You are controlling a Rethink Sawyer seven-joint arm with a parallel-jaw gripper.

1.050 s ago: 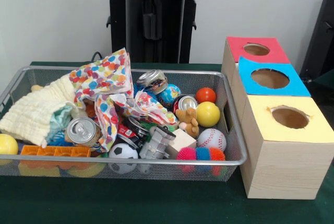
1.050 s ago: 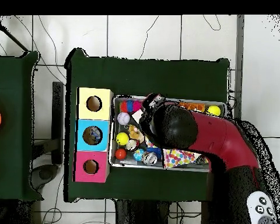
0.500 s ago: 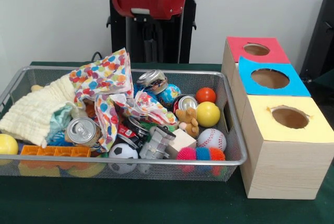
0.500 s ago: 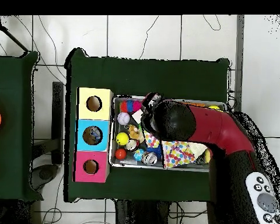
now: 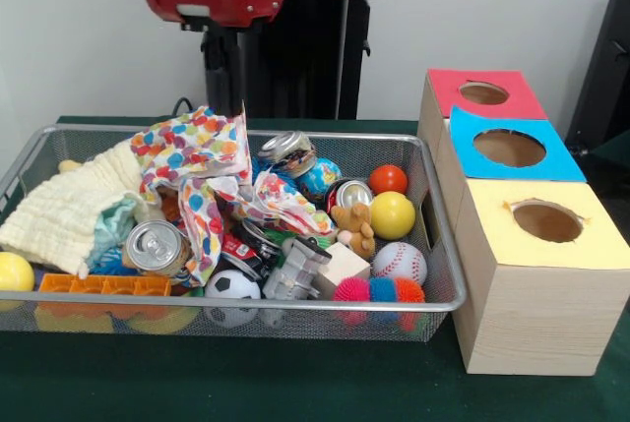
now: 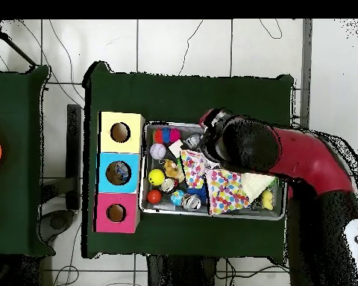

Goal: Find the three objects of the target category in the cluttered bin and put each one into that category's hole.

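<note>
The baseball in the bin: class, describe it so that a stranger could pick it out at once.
Start at the wire bin left of the three boxes. In its front corner nearest the yellow-topped box lies the baseball, just below the plain yellow ball. It alone is white with red stitching; the soccer ball has black patches.

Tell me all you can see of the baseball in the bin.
The baseball is white with red stitching and looks whole. It rests on the clutter at the wire bin's end nearest the boxes, close to the front rim. The yellow ball sits just behind it, the spiky pink and orange balls in front, and a pale wooden block beside it.
</note>
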